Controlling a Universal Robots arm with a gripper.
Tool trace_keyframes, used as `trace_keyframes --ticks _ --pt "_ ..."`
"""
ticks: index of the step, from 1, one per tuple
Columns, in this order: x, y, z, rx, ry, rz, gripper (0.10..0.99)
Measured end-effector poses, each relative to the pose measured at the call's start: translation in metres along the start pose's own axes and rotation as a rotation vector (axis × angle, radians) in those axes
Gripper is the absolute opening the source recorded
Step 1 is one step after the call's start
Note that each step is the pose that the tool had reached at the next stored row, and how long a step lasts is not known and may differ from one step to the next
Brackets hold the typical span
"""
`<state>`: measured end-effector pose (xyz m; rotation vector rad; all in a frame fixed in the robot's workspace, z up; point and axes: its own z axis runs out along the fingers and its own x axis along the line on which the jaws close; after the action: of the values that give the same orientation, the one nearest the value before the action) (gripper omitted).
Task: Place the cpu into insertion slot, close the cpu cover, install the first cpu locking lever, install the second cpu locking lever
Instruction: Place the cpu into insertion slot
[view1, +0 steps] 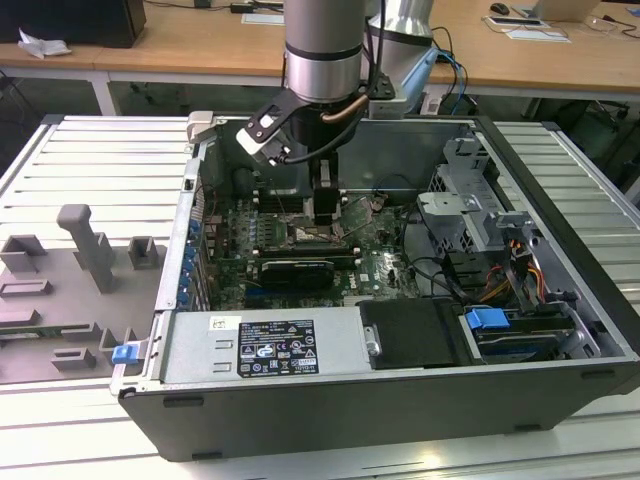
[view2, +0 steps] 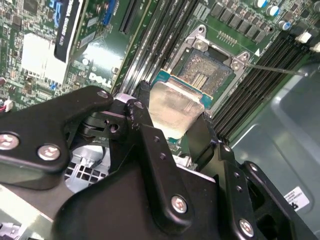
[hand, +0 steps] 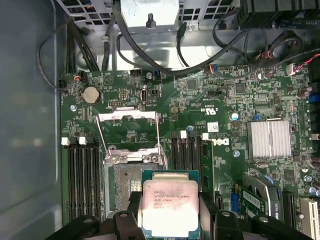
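Note:
My gripper (hand: 171, 212) is shut on the cpu (hand: 170, 207), a pale silvery square chip held by two opposite edges between the black fingers (view2: 142, 107). The chip hangs a little above and to one side of the insertion slot (hand: 125, 187), partly overlapping its edge. In the second wrist view the cpu (view2: 175, 107) sits just short of the bare insertion slot (view2: 210, 70), whose contact field is exposed. The cpu cover (hand: 128, 120), a silver frame, is swung open away from the socket. A thin locking lever (view2: 275, 67) sticks out beside the socket. In the exterior view my gripper (view1: 325, 215) reaches down into the case.
Black memory slots (hand: 82, 175) flank the socket on both sides. A black graphics card (view1: 295, 272) and the power supply (view1: 260, 345) lie nearer the case front. Cables (hand: 150, 60) and a drive cage (view1: 470, 200) crowd the exterior view's right. A finned heat sink (hand: 270, 139) sits on the board.

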<state>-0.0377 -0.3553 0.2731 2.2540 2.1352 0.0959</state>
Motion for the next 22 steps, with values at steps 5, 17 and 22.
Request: trace_keyframes --ticks 5,17,22 --pt "0.0035 -0.0014 0.0091 0.001 0.0033 -0.044 0.537" --pt "0.0084 -0.003 0.0223 0.001 0.0034 -0.057 0.537" --pt "0.0207 -0.0043 0.031 0.001 0.003 -0.059 0.537"
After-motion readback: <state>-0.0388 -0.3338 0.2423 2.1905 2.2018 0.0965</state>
